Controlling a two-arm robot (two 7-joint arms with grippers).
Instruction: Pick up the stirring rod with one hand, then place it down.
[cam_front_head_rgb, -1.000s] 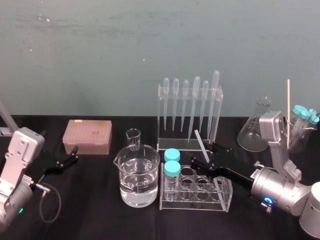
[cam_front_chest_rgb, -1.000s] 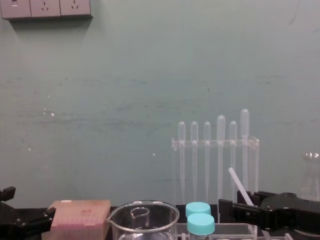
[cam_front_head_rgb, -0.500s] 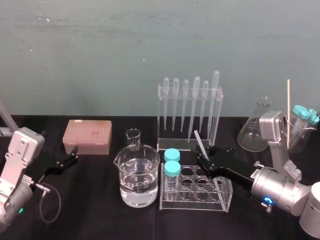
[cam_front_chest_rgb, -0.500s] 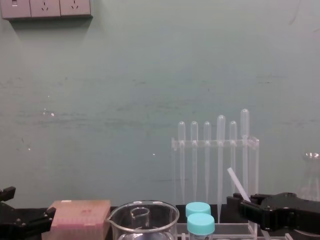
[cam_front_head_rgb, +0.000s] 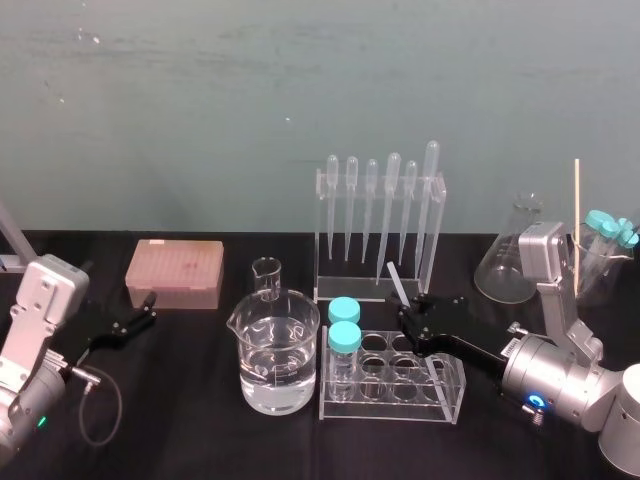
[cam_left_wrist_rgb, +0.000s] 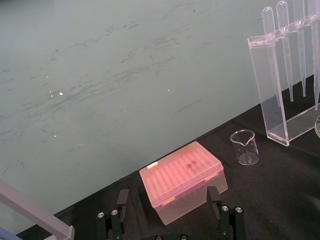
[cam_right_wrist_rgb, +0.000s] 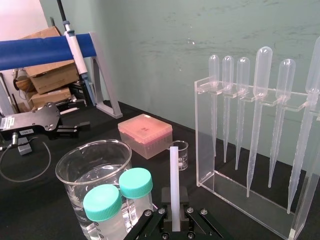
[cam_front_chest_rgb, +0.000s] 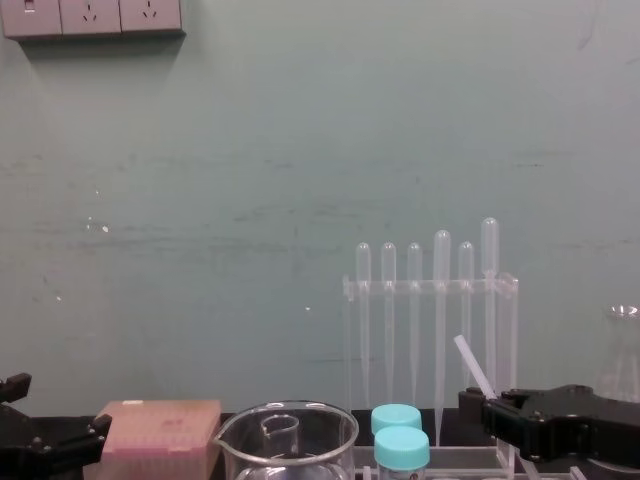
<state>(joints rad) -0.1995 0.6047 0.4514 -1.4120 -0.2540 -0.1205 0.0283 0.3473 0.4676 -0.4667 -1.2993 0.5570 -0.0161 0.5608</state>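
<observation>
My right hand (cam_front_head_rgb: 415, 318) is pressed together on the stirring rod (cam_front_head_rgb: 399, 282), pinching it partway along. The rod stands tilted: its free upper end leans up and toward my left, ending in front of the foot of the pipette rack (cam_front_head_rgb: 378, 230). In the right wrist view the rod (cam_right_wrist_rgb: 173, 185) rises straight out from between my fingers (cam_right_wrist_rgb: 150, 220). Its lower part runs down behind the hand, and I cannot tell where it ends or whether it touches anything.

The hand hovers over the back right part of the clear test tube rack (cam_front_head_rgb: 400, 402). At the left end of that rack stand two teal-capped tubes (cam_front_head_rgb: 344, 325). Just beside the rack, on my left, is a large beaker of water (cam_front_head_rgb: 278, 365). A small empty beaker (cam_front_head_rgb: 267, 275) stands behind it. Farther left, near the wall, a pink pipette tip box (cam_front_head_rgb: 174, 272) sits on the black tabletop (cam_front_head_rgb: 200, 420). A conical flask (cam_front_head_rgb: 510, 255) stands behind my right arm.

My left hand (cam_front_head_rgb: 148, 308) is parked low at the left, in front of the tip box, fingers (cam_left_wrist_rgb: 122, 200) spread apart and holding nothing.
</observation>
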